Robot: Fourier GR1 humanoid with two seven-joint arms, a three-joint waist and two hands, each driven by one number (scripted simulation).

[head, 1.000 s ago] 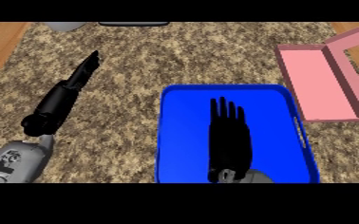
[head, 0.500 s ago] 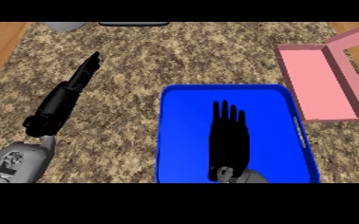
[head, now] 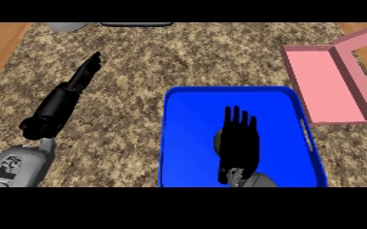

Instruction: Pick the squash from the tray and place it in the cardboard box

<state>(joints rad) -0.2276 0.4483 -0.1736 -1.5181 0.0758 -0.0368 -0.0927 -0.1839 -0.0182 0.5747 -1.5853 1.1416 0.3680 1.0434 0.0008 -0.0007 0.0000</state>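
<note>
The right hand (head: 237, 140) hung over the middle of the blue tray (head: 188, 126), its fingers straight and slightly spread, pointing away from the robot and clamped on nothing. A dark rounded edge showed at the hand's left side, probably the squash (head: 216, 142), though the hand covered nearly all of it and I could not be sure. If so, it lay inside the tray, under the palm.

The left hand (head: 84, 73) rested on the table (head: 179, 58) well to the left of the tray, fingers straight, holding nothing.

The risk I saw was a blind grasp: with the squash hidden beneath the palm, the fingers might close off-centre and push it sideways against the tray's wall. The pink box (head: 319, 85) stood to the right of the tray, just beyond its far corner, so a low carry could catch the tray's raised rim.

Counted: one tray, one box, one likely squash, two hands. A grey object (head: 66, 26) and a dark one (head: 136, 24) sat at the table's far edge, well beyond the tray.
</note>
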